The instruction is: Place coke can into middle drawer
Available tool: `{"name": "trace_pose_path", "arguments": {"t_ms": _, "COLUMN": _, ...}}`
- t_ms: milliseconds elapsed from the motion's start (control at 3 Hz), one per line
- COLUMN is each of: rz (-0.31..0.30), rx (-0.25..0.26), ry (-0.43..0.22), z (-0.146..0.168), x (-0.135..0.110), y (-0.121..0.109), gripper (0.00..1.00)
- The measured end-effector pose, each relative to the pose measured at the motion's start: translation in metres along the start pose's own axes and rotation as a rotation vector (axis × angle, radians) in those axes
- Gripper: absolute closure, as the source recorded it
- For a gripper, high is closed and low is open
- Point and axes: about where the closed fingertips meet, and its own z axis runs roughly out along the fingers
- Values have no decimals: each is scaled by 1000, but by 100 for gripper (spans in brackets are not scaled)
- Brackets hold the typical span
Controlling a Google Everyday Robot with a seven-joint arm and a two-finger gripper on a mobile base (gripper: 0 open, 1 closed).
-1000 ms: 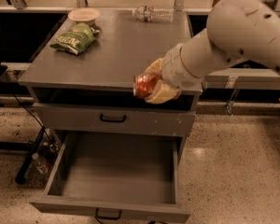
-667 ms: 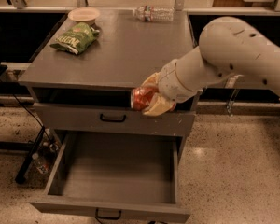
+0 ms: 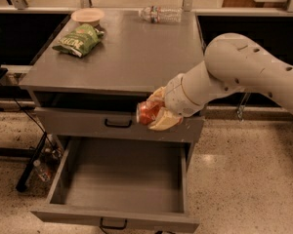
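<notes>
My gripper (image 3: 154, 112) is shut on the red coke can (image 3: 146, 113), its pale fingers (image 3: 163, 122) wrapped around it. It holds the can in the air in front of the cabinet's closed drawer front, above the back right part of the pulled-out grey drawer (image 3: 122, 179). That drawer stands wide open, its flat floor bare, with a small black handle (image 3: 112, 224) on its front panel. My white arm reaches in from the right.
The grey cabinet top (image 3: 132, 52) bears a green chip bag (image 3: 78, 39), a tan bowl (image 3: 88, 16) and a clear water bottle (image 3: 160, 14) at the back. A closed drawer front with black handle (image 3: 118, 124) sits above the open drawer. Speckled floor surrounds the cabinet.
My gripper has moved down and slightly left with the can, from the cabinet's top edge to in front of the closed drawer front. The drawer has not moved.
</notes>
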Motion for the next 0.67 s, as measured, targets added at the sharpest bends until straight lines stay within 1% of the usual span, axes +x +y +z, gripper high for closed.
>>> {"name": "trace_pose_path", "arguments": {"t_ms": 333, "rz": 13, "rx": -7, "ry": -18, "z": 17, "x": 5, "y": 2, "gripper": 100}}
{"name": "trace_pose_path", "arguments": {"t_ms": 667, "rz": 50, "rx": -37, "ry": -64, "z": 54, "x": 19, "y": 13, "gripper": 100}}
